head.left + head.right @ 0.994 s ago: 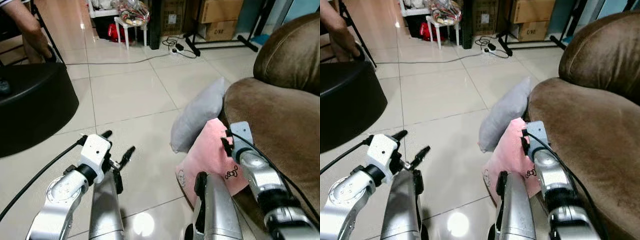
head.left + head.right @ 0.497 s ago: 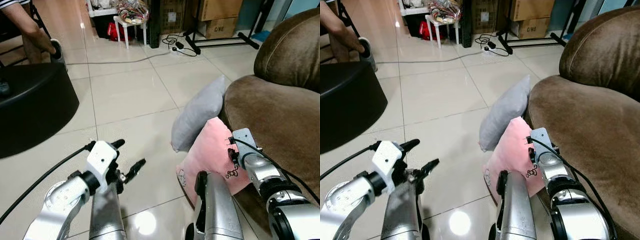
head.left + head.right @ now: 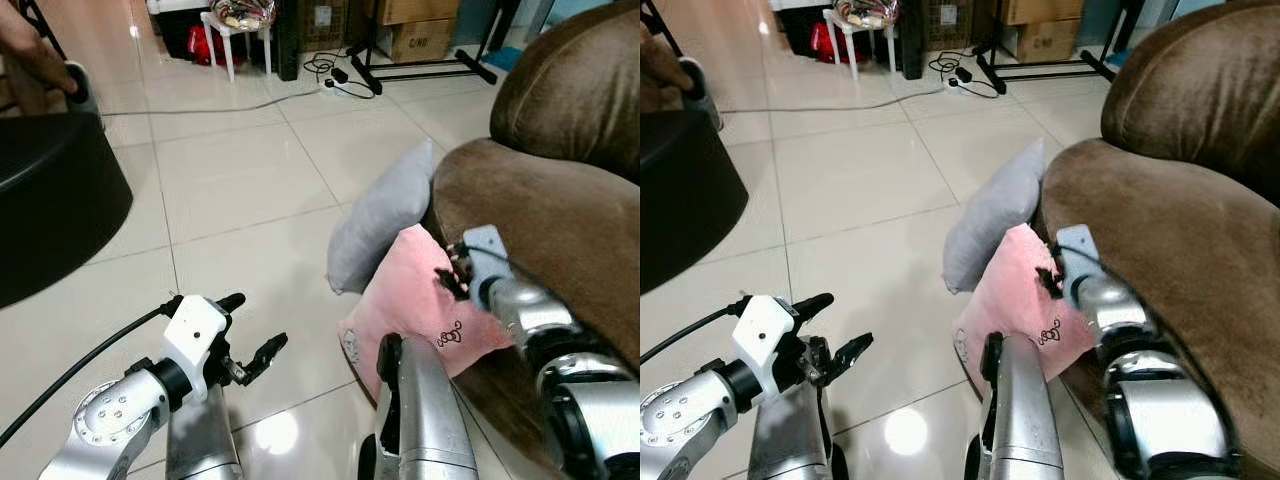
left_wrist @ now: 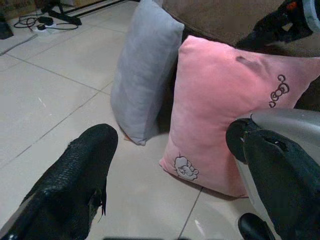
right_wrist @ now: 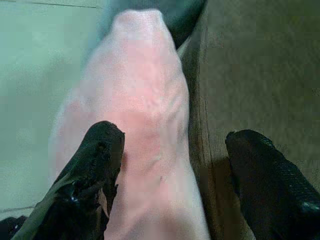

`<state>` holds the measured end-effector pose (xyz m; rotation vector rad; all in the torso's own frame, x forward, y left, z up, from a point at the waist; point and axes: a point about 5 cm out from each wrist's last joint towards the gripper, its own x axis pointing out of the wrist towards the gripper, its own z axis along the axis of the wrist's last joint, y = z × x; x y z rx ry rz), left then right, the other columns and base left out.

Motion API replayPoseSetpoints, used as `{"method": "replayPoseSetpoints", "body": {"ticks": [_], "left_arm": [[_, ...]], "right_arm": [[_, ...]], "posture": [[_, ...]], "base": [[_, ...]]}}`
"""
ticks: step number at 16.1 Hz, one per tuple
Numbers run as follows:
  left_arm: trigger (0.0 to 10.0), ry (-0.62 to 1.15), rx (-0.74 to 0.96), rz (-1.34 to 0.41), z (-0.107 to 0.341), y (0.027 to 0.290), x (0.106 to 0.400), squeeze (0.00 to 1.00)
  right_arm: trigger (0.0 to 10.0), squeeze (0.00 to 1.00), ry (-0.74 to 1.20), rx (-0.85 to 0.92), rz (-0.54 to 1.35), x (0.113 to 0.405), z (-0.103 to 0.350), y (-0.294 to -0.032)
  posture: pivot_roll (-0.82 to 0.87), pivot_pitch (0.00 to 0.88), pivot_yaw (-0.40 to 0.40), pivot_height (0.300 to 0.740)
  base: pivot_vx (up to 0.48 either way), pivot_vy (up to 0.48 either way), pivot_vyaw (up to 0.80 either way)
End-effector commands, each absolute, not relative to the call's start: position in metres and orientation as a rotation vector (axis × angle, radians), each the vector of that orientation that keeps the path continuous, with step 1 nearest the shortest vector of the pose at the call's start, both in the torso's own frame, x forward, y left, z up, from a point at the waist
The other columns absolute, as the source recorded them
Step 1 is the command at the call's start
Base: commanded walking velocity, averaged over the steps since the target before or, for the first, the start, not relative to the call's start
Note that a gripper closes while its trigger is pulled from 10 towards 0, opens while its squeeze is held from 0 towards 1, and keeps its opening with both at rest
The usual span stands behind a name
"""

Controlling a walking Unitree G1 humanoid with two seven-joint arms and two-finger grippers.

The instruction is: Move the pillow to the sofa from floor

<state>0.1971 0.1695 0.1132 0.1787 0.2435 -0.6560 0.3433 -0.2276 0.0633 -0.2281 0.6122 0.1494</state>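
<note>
The pink pillow (image 3: 415, 295) stands on edge on the tiled floor (image 3: 240, 180), leaning against the front edge of the brown sofa (image 3: 560, 230), its long axis running up from the floor toward the seat; a grey pillow (image 3: 385, 220) leans the same way just beyond it, the two touching. The right gripper (image 3: 452, 270) is at the pink pillow's upper edge, close to the sofa's front edge, and the right wrist view shows its fingers spread wide astride that edge, one on the pillow's face and the other toward the sofa side, not closed on it. This arm is clearly the nearer one; the pillow lies directly ahead of and below its fingers. The left gripper (image 3: 250, 340) hovers low over the floor with fingers apart, the pink pillow off to its right and a little ahead, bare tile between. The seat edge sits just above and behind the pillow, so the lift looks short, but the narrow gap against the sofa front may crowd the far finger. A black rounded object (image 3: 55, 200) sits well apart on the left
</note>
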Motion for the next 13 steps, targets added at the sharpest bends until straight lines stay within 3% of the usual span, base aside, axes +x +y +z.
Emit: {"method": "replayPoseSetpoints", "body": {"ticks": [1, 2, 3, 4, 5, 6, 13], "left_arm": [[10.0, 0.250, 0.171, -0.656, 0.114, 0.169, 0.195, 0.00], [10.0, 0.250, 0.171, -0.656, 0.114, 0.169, 0.195, 0.00], [10.0, 0.257, 0.170, -0.667, 0.114, 0.168, 0.195, 0.00], [10.0, 0.261, 0.169, -0.675, 0.113, 0.167, 0.195, 0.00], [10.0, 0.279, 0.160, -0.707, 0.113, 0.165, 0.194, 0.00], [10.0, 0.285, 0.156, -0.718, 0.112, 0.165, 0.194, 0.00], [10.0, 0.310, 0.154, -0.806, 0.114, 0.164, 0.192, 0.00]], "right_arm": [[10.0, 0.20, 0.624, -0.233, 0.183, 0.344, 0.067, -0.231], [10.0, 0.20, 0.624, -0.233, 0.183, 0.344, 0.067, -0.231], [10.0, 1.00, 0.644, -0.253, 0.204, 0.344, 0.070, -0.235], [10.0, 1.00, 0.654, -0.267, 0.212, 0.343, 0.070, -0.237], [10.0, 0.06, 0.705, -0.344, 0.227, 0.339, 0.063, -0.237], [10.0, 0.00, 0.723, -0.367, 0.227, 0.337, 0.060, -0.237], [10.0, 0.00, 0.898, -0.402, 0.230, 0.312, 0.022, -0.226]], "posture": [[0.00, 0.074, -0.060, 0.428], [0.00, 0.074, -0.060, 0.428], [0.00, 0.075, -0.056, 0.428], [0.00, 0.075, -0.053, 0.428], [-0.01, 0.073, -0.044, 0.428], [-0.01, 0.073, -0.044, 0.428], [0.00, 0.043, -0.049, 0.428]], "base": [[0.000, 0.000, 0.00], [0.000, 0.000, 0.00], [0.000, 0.000, 0.00], [0.000, 0.000, 0.00], [0.000, 0.000, 0.00], [0.000, 0.000, 0.00], [0.000, 0.000, 0.00]]}}
